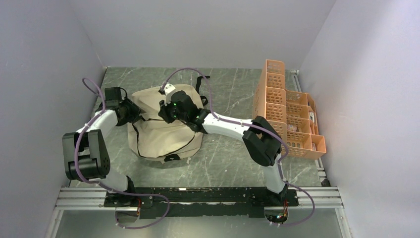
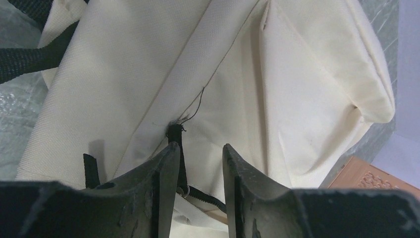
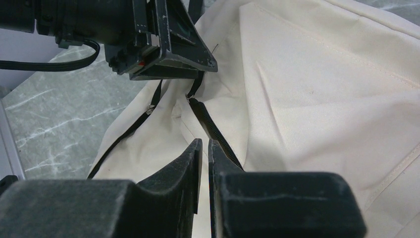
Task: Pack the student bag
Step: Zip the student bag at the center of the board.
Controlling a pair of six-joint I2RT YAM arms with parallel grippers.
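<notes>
Grey-green marble-pattern desk (image 1: 233,163), pale veins, matte finish. Boxed in on three sides: plain off-white left wall (image 1: 39,74), back wall (image 1: 198,29), right wall (image 1: 376,74). Aluminium extrusion rail (image 1: 322,198) across near desk edge, thinner side rail (image 1: 321,173) along right edge. Smooth grey panel (image 1: 198,228) below. Even diffuse light, soft shadows, faint lilac cast on walls.

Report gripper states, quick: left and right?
Left gripper: open, black zipper tab of the student bag between the fingers.
Right gripper: shut; black zipper tape of the bag between the fingers.
</notes>
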